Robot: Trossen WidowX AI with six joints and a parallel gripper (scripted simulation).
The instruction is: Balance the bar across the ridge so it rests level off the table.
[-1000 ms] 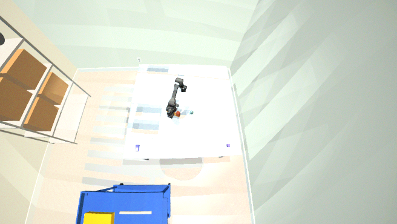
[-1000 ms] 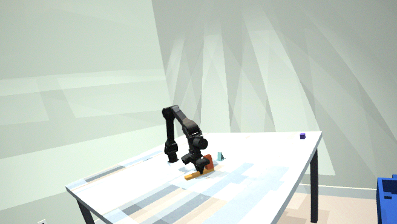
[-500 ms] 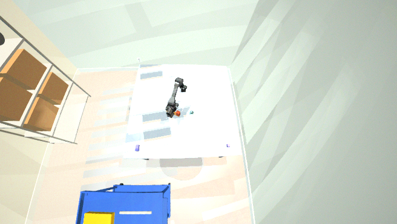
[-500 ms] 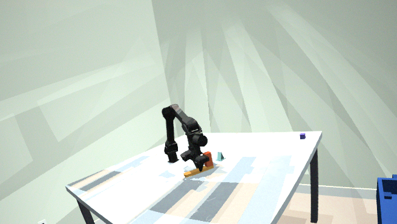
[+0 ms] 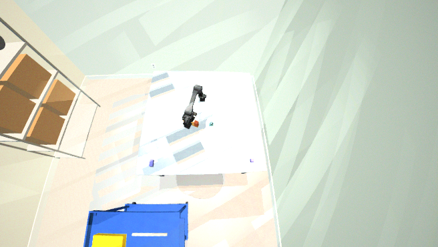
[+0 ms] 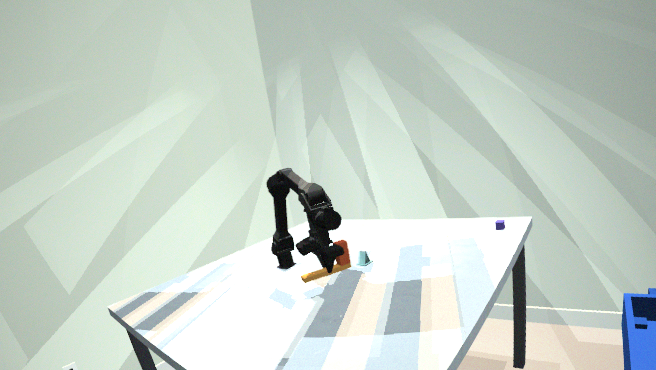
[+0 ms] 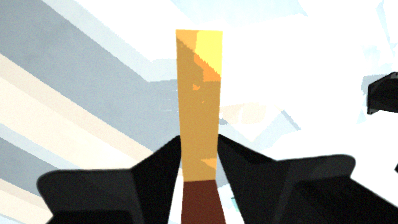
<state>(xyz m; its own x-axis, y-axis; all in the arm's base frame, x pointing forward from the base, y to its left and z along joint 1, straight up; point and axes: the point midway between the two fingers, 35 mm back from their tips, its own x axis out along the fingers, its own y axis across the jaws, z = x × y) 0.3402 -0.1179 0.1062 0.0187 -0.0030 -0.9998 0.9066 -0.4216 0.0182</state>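
Note:
The orange-yellow bar [image 5: 193, 125] [image 6: 314, 275] [image 7: 199, 110] has a red block [image 5: 196, 123] [image 6: 342, 252] [image 7: 202, 204] standing on its end nearer the ridge. My gripper [image 6: 329, 269] [image 7: 198, 139] is shut on the bar, one finger on each side, close to the red block. The bar hangs a little above the white table [image 5: 234, 100] [image 6: 225, 320]. The small teal ridge [image 5: 211, 123] [image 6: 363, 258] stands on the table just beyond the red block, apart from the bar. Only a sliver of teal shows in the wrist view. In the top view the arm hides the fingertips and part of the bar.
A purple block [image 5: 151, 163] and a smaller purple block [image 5: 252, 160] lie near two table corners, far from the arm. One purple block [image 6: 500, 225] also shows in the exterior view. A blue cart [image 5: 150, 220] [image 6: 642, 345] and a shelf with brown boxes [image 5: 28, 73] stand off the table.

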